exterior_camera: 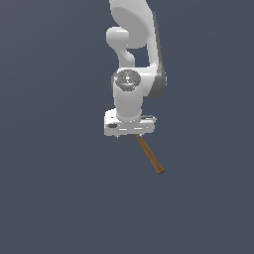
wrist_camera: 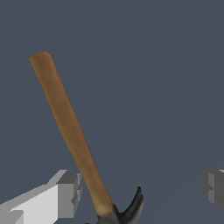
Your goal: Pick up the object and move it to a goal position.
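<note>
The object is a hammer with a slim brown wooden handle (wrist_camera: 65, 118) and a dark claw head (wrist_camera: 131, 210) that the picture's edge cuts off. It lies between my gripper's (wrist_camera: 141, 191) two grey fingers, much closer to one finger (wrist_camera: 68, 192) than to the other (wrist_camera: 213, 187), and the fingers stand wide apart, open. In the exterior view the white gripper (exterior_camera: 129, 130) hangs directly over the head end and hides it. Only the handle (exterior_camera: 150, 156) pokes out from under it, slanting toward the exterior view's lower right.
A plain dark blue-grey floor (exterior_camera: 59, 198) surrounds everything. The white arm (exterior_camera: 134, 44) rises straight up behind the gripper in the exterior view.
</note>
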### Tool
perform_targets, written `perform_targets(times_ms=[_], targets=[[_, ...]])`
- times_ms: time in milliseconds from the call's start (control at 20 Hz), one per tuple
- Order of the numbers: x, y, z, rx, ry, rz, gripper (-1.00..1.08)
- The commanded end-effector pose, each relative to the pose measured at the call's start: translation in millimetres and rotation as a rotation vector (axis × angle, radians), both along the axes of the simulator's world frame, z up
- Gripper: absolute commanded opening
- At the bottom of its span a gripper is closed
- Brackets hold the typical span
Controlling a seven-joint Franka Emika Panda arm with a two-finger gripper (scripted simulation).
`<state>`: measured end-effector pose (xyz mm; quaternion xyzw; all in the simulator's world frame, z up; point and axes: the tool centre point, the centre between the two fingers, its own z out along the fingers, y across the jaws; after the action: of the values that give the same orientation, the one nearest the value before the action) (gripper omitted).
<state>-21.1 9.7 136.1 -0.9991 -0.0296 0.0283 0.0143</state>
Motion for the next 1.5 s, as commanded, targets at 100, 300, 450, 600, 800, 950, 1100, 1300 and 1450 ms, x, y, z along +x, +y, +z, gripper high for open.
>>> perform_targets(times_ms=[100, 300, 450, 600, 800, 950, 1100, 1300, 1450], targets=[[-3.4, 10.9, -15.1, -0.007, -0.012, 0.048, 1.00], [-8.8, 25.6, -34.4, -0.015, -0.028, 0.114, 1.00], [-13.7, 36.8, -48.1, -0.018, -0.040, 0.163, 1.00], [-17.9, 45.5, -58.3, -0.019, -0.050, 0.201, 1.00], [-21.8, 53.0, -66.6, -0.020, -0.058, 0.233, 1.00], [-23.0, 55.4, -69.2, -0.020, -0.060, 0.243, 1.00], [-23.0, 55.0, -69.0, -0.020, -0.058, 0.240, 1.00], [-23.2, 54.9, -77.1, -0.020, -0.059, 0.241, 1.00], [-23.8, 55.2, -89.9, -0.020, -0.059, 0.242, 1.00]])
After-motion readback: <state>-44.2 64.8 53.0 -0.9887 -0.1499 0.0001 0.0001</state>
